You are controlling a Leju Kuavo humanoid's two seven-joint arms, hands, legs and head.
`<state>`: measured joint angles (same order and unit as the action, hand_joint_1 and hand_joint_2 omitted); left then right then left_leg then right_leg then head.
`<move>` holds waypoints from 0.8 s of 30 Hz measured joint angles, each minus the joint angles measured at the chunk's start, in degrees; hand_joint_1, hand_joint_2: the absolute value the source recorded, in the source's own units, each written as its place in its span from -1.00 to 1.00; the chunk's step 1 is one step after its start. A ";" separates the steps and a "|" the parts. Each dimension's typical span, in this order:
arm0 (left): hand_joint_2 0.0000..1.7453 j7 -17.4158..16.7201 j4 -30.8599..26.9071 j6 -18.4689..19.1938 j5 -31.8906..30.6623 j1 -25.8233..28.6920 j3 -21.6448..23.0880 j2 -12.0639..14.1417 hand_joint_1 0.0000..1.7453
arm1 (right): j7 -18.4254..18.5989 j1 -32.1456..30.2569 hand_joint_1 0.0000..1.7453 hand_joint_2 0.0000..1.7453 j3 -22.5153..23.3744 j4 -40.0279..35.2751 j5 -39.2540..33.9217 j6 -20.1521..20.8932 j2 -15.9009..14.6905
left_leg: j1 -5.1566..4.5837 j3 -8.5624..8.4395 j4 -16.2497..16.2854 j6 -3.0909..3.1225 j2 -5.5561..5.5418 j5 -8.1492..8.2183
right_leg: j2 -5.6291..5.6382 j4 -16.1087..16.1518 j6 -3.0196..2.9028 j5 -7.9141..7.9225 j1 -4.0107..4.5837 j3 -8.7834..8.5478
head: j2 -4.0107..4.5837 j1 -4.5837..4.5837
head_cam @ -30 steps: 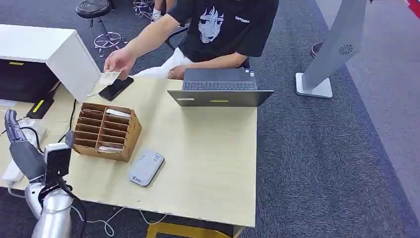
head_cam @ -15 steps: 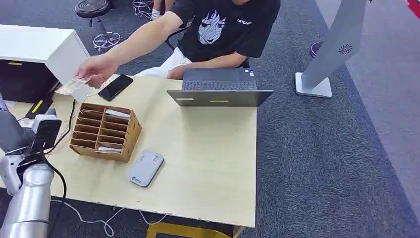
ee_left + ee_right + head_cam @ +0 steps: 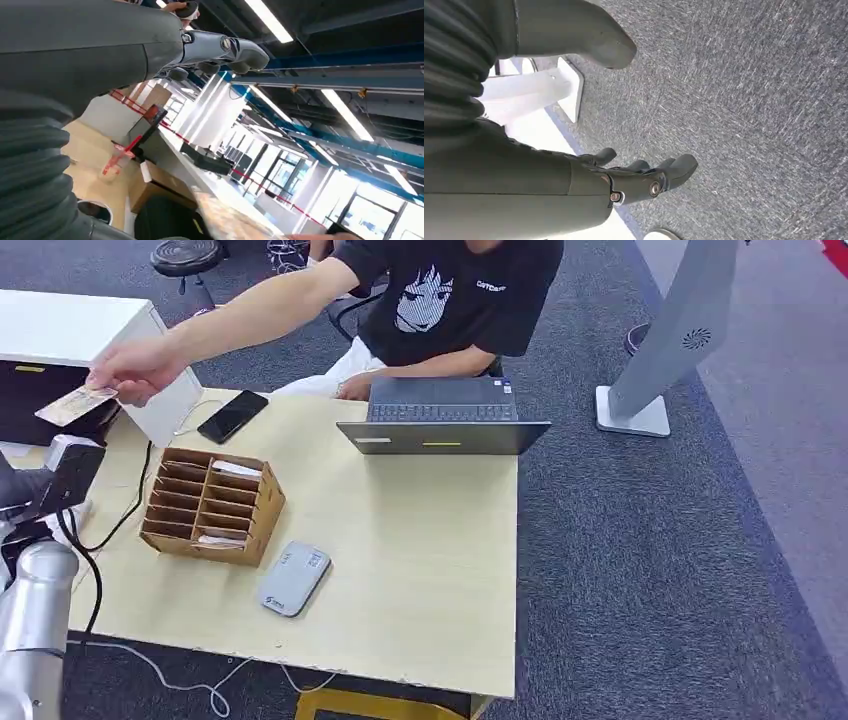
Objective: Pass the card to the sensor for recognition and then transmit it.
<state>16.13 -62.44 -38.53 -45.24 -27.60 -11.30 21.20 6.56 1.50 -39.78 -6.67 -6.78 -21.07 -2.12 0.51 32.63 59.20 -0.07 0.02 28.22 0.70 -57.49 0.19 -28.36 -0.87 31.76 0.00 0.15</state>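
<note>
card [image 3: 75, 404] at the upper left of the head frame, pinched in a person's hand [image 3: 138, 370] that reaches out over the table [image 3: 420, 570] edge. left hand [image 3: 220, 50] raised, fingers apart and holding nothing; its arm [image 3: 35, 590] sits at the lower left. right hand [image 3: 644, 180] hangs over grey carpet [image 3: 749, 100], fingers loosely apart, holding nothing. sensor [image 3: 295, 578] lies low on the table, just beside a wooden rack [image 3: 210, 505]

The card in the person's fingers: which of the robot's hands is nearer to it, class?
Left. The left hand is raised at the table's left end, just below the card. The right hand hangs over grey carpet, far from it.
</note>
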 joint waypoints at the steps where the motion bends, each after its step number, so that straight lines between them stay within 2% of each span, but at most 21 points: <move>1: 1.00 0.00 0.17 0.00 0.00 0.00 0.11 0.02 -1.00 | -0.02 0.00 -1.00 1.00 -0.13 0.02 0.00 0.00 0.00 | -0.01 0.00 0.00 0.00 0.01 0.00 | 0.00 0.00 0.00 0.00 -0.01 0.00 | 0.00 0.02; 14: 1.00 -1.20 1.92 0.13 -1.33 -0.69 0.98 0.52 -1.00 | -0.11 -0.11 -1.00 1.00 -0.57 0.04 -0.98 0.04 0.04 | 0.01 -0.01 0.00 0.00 0.01 0.00 | 0.00 0.00 -0.03 0.02 0.00 0.03 | 0.00 0.02; 24: 1.00 -0.50 2.99 -0.28 -0.33 -0.75 1.86 0.85 -1.00 | -0.31 -0.17 -1.00 1.00 -0.57 0.04 -1.55 -0.02 0.04 | 0.00 0.01 0.00 0.00 0.01 0.00 | 0.01 0.00 -0.03 0.02 0.00 0.03 | 0.00 0.02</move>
<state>15.63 -59.45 -38.82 -45.57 -28.34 -9.44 22.05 6.25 1.33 -40.35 -6.62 -8.33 -21.09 -2.08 0.51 32.64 59.20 -0.07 0.03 28.21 0.71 -57.49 0.16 -28.34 -0.87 31.79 0.00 0.17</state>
